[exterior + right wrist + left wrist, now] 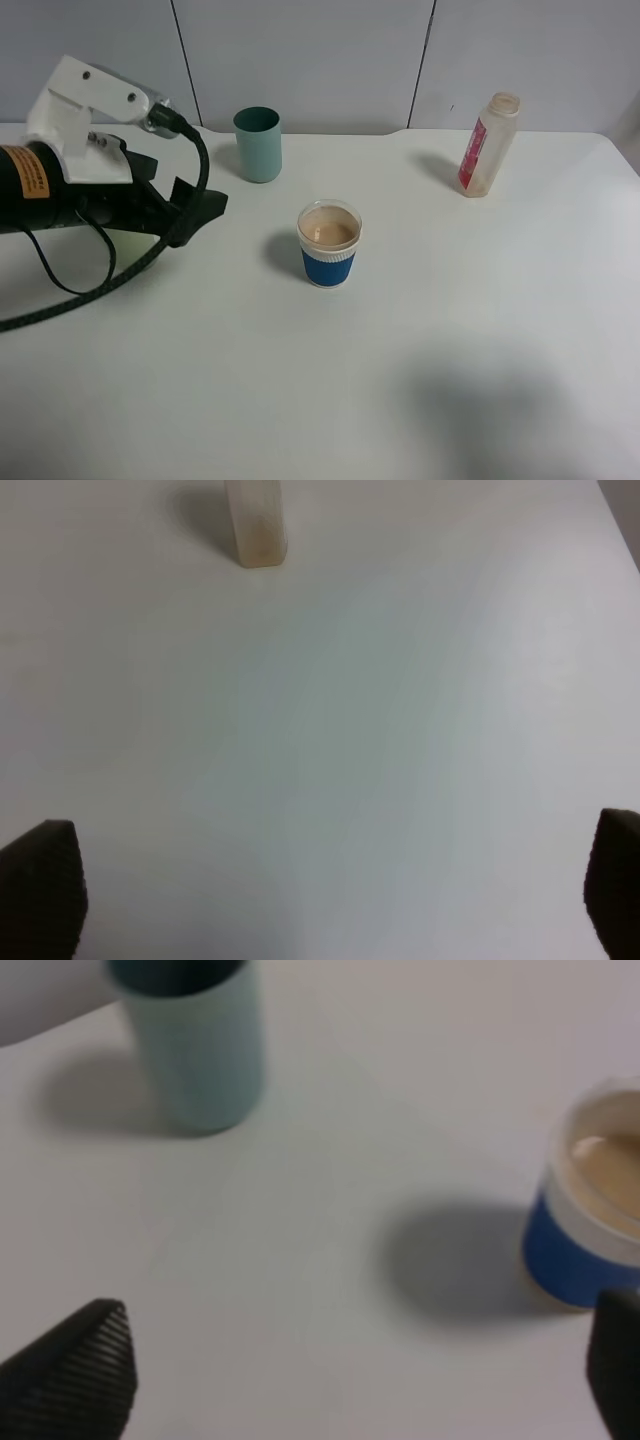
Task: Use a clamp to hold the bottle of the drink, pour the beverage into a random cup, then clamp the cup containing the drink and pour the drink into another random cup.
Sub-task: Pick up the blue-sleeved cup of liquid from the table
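The short cup (329, 243) with a blue ribbed band and white rim stands mid-table, holding the beige-pink beverage (328, 231). The teal tumbler (258, 143) stands upright behind it to the left. At the back right the bottle (488, 145) stands upright with its red-pink label showing, and it looks nearly empty. My left gripper (200, 203) hovers left of the cup, open with nothing between its fingers. Its wrist view shows the left gripper (345, 1380), the teal tumbler (190, 1040) and the blue-banded cup (590, 1220). My right gripper (328, 890) is open over bare table, with the bottle (255, 520) far ahead.
The white table (480, 330) ends at a grey panelled wall along the back. A black cable (90, 290) loops from the left arm onto the table. A soft shadow lies on the table's front right.
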